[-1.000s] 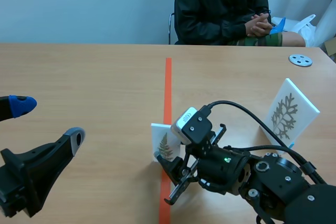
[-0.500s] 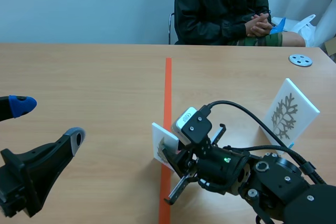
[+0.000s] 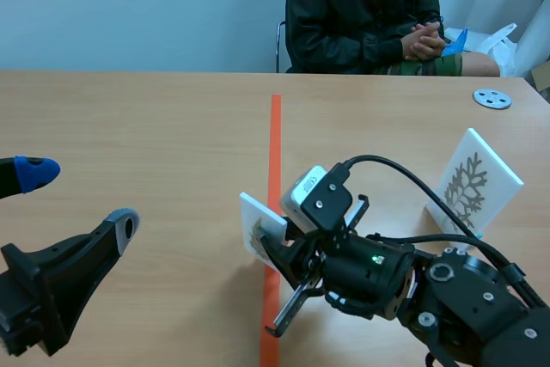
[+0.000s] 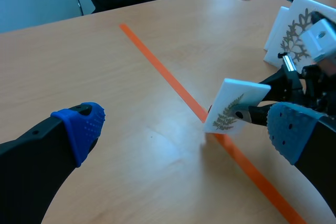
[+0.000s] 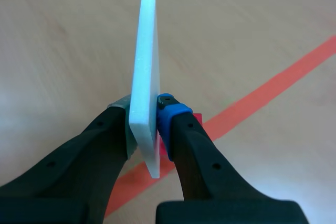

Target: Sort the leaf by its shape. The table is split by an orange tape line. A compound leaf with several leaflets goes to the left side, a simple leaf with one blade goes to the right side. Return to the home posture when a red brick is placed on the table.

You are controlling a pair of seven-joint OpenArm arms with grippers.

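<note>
A small white fern card (image 4: 233, 106), printed with a green frond (many little leaflets along one stem), was pinched edge-on between the pads of the right gripper (image 5: 146, 116). It sat tilted, directly over the tape line (image 3: 275, 135), and as far as could be seen it hung just off the table (image 3: 129, 126). Its printed face was turned toward the left side. A second card (image 3: 473, 182), white with a grey-brown lobed leaf, stood leaning back well right of the line, untouched.
</note>
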